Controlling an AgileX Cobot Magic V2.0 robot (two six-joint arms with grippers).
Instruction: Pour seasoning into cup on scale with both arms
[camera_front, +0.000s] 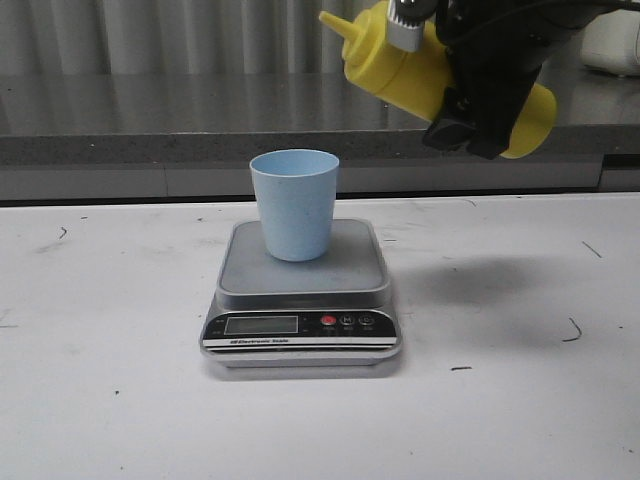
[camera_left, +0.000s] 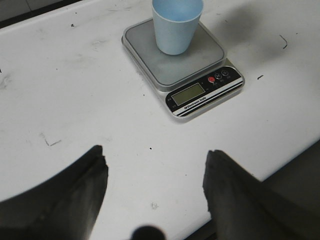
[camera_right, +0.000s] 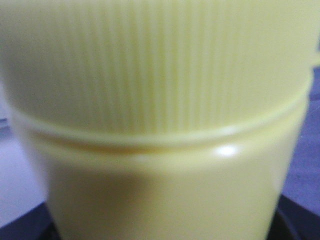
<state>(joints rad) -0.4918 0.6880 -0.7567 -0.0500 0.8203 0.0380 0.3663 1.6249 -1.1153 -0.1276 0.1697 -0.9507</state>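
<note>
Ribbed yellow seasoning bottle (camera_right: 160, 125) fills the right wrist view, clenched in the right gripper (camera_front: 490, 85), tilted, nozzle pointing left above the smooth tapered cup (camera_front: 295, 203) on the steel-topped scale (camera_front: 300, 300). Left gripper (camera_left: 155, 190) spread, holding nothing.

The right gripper (camera_front: 487, 85) is black and blocky; left fingers (camera_left: 85, 192) are dark wedges.

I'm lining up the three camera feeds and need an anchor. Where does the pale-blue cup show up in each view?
Front view: the cup stands at the centre, on the scale, below and left of the tilted yellow bottle.
Left wrist view: the cup is at the top edge, on the scale, beyond the open fingers.
Right wrist view: not in it; the bottle fills the picture.
Shared landmark: the scale's red button.
</note>
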